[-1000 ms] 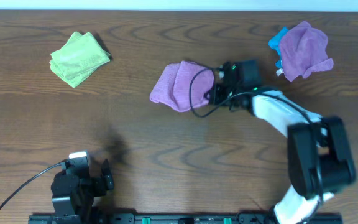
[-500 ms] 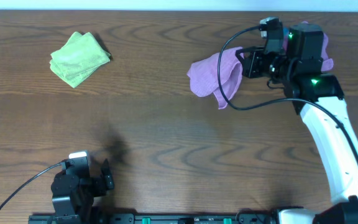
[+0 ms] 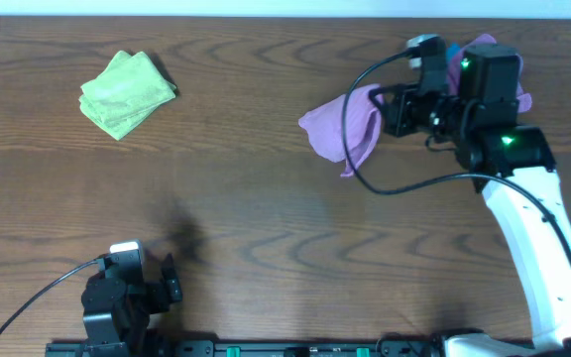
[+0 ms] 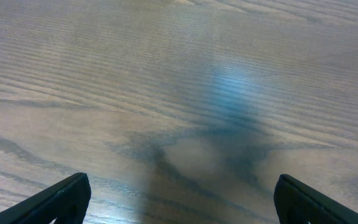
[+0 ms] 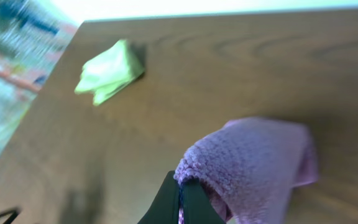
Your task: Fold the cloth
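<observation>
The lilac-purple cloth (image 3: pixel 343 127) hangs bunched in the air at the table's upper right, pinched at its right edge. My right gripper (image 3: pixel 385 107) is shut on the cloth. In the right wrist view the cloth (image 5: pixel 257 165) drapes over my closed fingers (image 5: pixel 181 200). My left gripper (image 3: pixel 171 280) rests at the table's front left, open and empty; in the left wrist view its fingertips (image 4: pixel 182 199) are spread wide over bare wood.
A folded light-green cloth (image 3: pixel 125 92) lies at the far left; it also shows in the right wrist view (image 5: pixel 109 73). A second purple cloth bunched with a blue one (image 3: pixel 486 52) lies at the far right, mostly behind my right arm.
My right gripper has lifted the lilac cloth off the table's middle and carried it right and back. In the last half second it shifted only slightly. The left arm has not moved.
</observation>
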Available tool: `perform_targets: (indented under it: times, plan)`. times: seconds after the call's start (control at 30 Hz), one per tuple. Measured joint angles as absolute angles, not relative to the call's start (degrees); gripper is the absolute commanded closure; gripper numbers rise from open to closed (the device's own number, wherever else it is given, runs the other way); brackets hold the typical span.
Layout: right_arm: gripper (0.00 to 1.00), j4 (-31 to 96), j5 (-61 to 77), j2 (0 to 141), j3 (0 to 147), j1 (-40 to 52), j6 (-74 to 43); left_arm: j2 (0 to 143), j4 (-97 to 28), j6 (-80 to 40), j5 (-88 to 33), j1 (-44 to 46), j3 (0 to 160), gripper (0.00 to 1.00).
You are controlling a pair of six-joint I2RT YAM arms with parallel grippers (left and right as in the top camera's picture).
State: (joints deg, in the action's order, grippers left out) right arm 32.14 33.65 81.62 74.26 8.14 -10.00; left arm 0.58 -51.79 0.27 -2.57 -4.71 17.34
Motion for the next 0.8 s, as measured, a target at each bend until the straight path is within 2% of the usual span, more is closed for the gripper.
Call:
perform_targets:
  times: [0.3,0.6,0.8]
  plan:
    - [0.99,44.2,32.9,72.7,77.2,16.1,-9.8,0.6,-51.8,0.3,-2.6,-4.7,17.3,0.05]
    - [0.99,60.4,30.7,62.4,85.6,17.3,-9.8,0.6,-51.8,0.3,-2.6,-4.7,17.3,0.05]
    - [0.99,62.1,26.0,64.4,87.0,17.6,-9.5,0.6,-51.8,0.3,-2.6,-4.7,17.3,0.05]
